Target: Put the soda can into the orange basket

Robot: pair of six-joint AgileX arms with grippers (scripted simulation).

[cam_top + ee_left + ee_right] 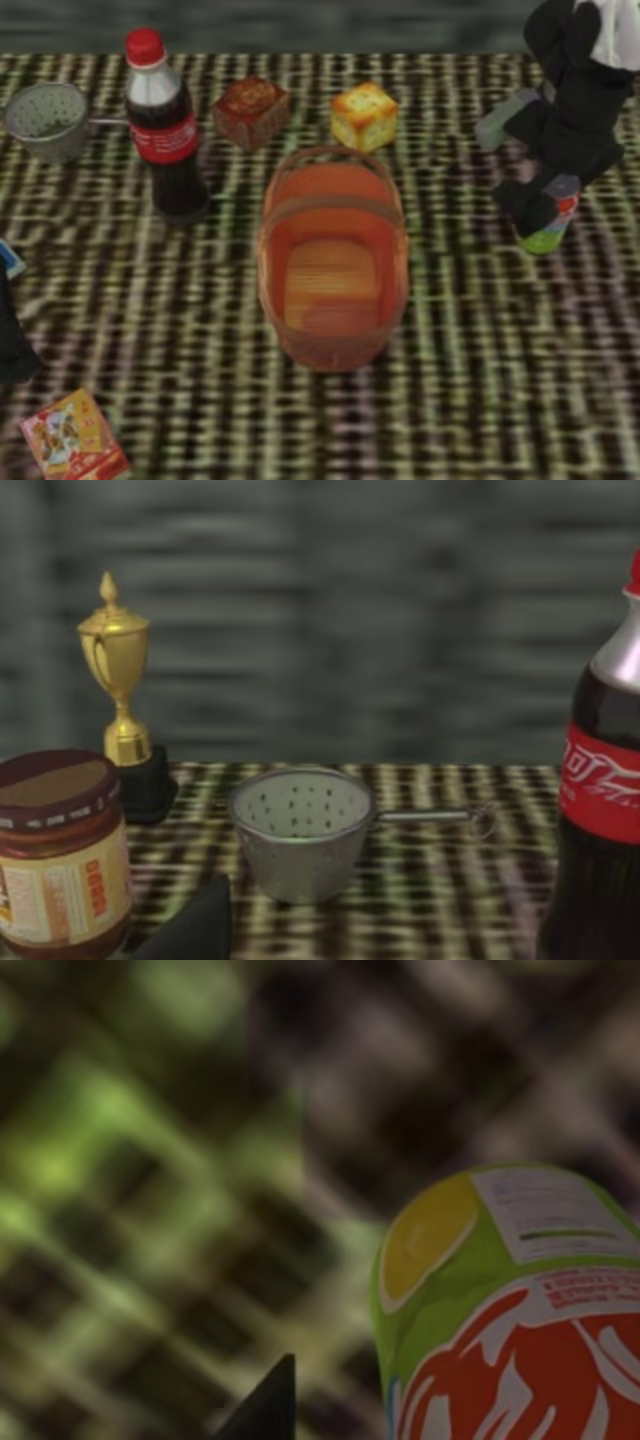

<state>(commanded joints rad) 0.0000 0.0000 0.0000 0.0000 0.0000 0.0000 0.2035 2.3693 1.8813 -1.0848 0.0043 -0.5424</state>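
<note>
Reaching down at the table's right side, the right gripper (545,205) is seen directly over the soda can (548,232), of which only a red and lime-green sliver shows below the black wrist in the top view. The can is noted well to the right of the orange basket (333,262), with bare patterned cloth between them.

In the right wrist view the soda can (510,1310) fills the near corner, green end pointing away from the camera, red label toward it. Its long axis appears to run roughly along the gripper's approach line, though whether the can stands upright or leans cannot be settled from these views. One dark fingertip (265,1405) is visible beside the can, apart from it; the other finger is cut off. Whether the jaws are spread or pinching the can cannot be told.

The right arm is judged far the nearer to the can. The left gripper (12,345) is parked at the table's left edge, mostly out of frame; its wrist view shows only the grey strainer cup (300,830), a cola bottle (600,780), a jar (60,855) and a gold trophy (118,680).

The basket is empty; any carry would run leftward and must clear its arching handle (330,207).
</note>
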